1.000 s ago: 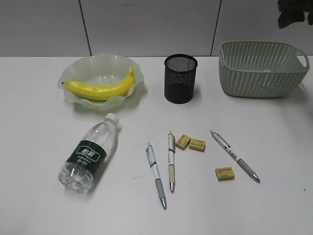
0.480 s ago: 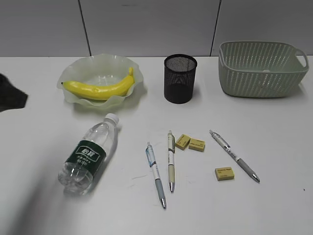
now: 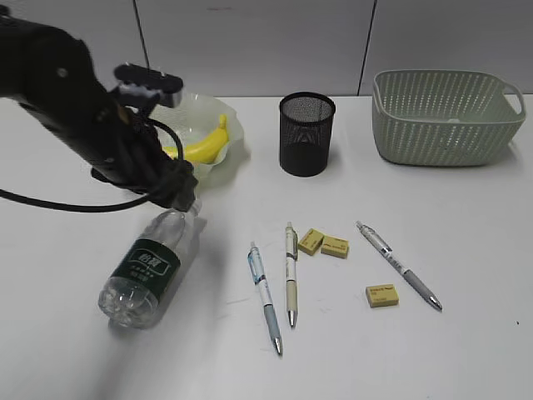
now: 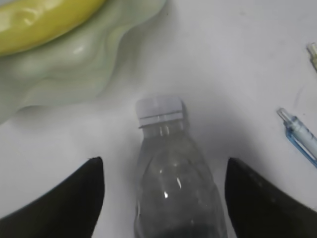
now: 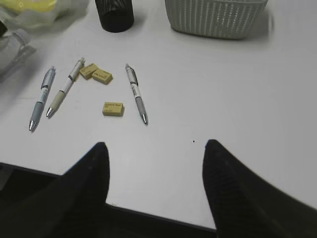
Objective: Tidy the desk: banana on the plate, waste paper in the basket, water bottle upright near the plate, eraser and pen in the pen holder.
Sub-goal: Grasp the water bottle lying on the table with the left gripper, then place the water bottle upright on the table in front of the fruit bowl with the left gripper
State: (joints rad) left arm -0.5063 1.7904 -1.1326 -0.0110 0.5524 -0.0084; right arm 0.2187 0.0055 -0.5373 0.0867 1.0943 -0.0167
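I see the banana [image 3: 198, 148] on the plate [image 3: 218, 109], upper left; the water bottle [image 3: 151, 265] lies flat at lower left. My left gripper [image 4: 163, 198] straddles its neck, jaws apart, while the right gripper [image 5: 156, 163] waits open at the desk's edge. Pens and erasers remain loose at centre.

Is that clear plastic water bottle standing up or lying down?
Lying down. The clear plastic water bottle rests on its side on the white table, white cap pointing toward the pale green wavy plate.

Black arm [image 3: 75, 100], trailing black cable [image 3: 50, 204]
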